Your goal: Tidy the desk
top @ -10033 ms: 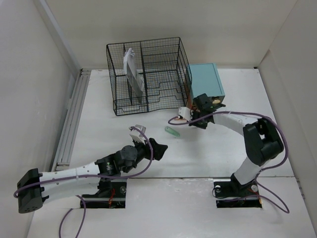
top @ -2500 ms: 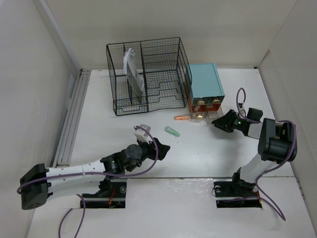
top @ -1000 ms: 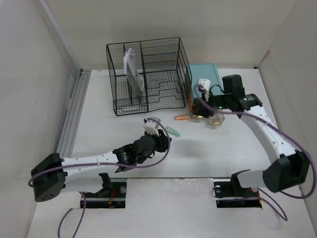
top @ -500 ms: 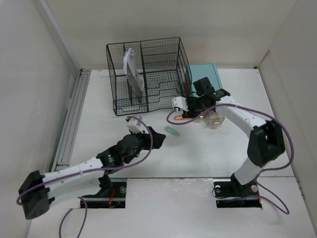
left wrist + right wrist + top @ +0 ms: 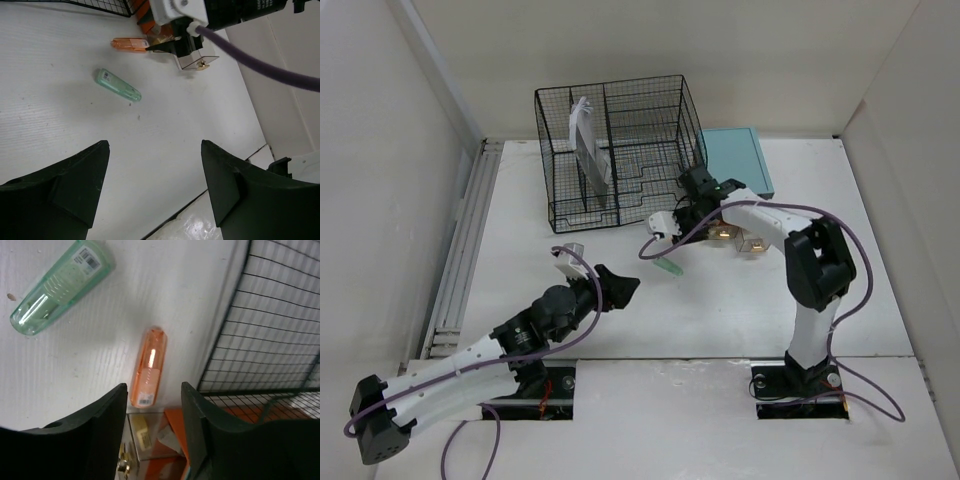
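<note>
The desk (image 5: 750, 310) is a white tabletop with two small translucent tubes lying on it. The green tube (image 5: 670, 268) (image 5: 119, 86) (image 5: 59, 288) lies near the middle. Close to the rack's front corner lies the orange tube (image 5: 129, 44) (image 5: 148, 367). My right gripper (image 5: 692, 214) (image 5: 152, 390) hovers open just above the orange tube's near end, its jaws empty. My left gripper (image 5: 617, 289) (image 5: 154, 147) stands wide open and empty, a little nearer and to the left of the green tube.
A black wire-mesh rack (image 5: 615, 150) (image 5: 280, 315) with papers stands at the back. To its right is a teal box (image 5: 738, 158), and a clear drawer (image 5: 756, 243) (image 5: 196, 55) pulled out in front of it holds small items. White walls enclose the desk.
My right gripper has swung left from the teal box to above the orange tube. My left arm has drawn back from the green tube.
</note>
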### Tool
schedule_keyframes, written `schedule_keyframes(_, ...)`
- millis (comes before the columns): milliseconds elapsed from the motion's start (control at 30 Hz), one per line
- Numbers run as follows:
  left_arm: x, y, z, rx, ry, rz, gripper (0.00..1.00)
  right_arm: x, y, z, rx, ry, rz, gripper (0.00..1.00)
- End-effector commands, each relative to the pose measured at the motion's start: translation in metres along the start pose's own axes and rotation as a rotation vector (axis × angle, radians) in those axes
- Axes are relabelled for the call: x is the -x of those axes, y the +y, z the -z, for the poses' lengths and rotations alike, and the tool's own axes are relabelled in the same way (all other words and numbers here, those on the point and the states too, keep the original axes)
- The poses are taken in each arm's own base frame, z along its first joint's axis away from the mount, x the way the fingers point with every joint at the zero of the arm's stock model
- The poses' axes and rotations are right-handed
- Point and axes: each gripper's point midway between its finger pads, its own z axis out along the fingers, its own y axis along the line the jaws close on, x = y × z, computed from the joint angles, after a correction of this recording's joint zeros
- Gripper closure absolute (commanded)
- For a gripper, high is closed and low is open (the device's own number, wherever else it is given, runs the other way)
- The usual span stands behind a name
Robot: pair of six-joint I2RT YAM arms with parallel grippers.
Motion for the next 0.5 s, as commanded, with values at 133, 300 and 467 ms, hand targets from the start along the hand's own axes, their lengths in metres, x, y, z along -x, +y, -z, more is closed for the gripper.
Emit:
schedule_keyframes(133, 0.001, -0.001, 0.000, -0.011, 0.000, -0.037, 0.29, 0.001, -0.012, -0.015, -0.019, 0.101, -0.044, 0.51)
schedule_keyframes(300, 0.000, -0.001, 0.000, -0.018, 0.006, -0.046, 0.29, -0.005, -0.007, -0.023, -0.001, 0.146, -0.076, 0.51)
schedule_keyframes(467, 0.000, -0.001, 0.000, -0.018, 0.006, -0.055, 0.29, -0.013, -0.008, -0.029, -0.002, 0.181, -0.108, 0.51)
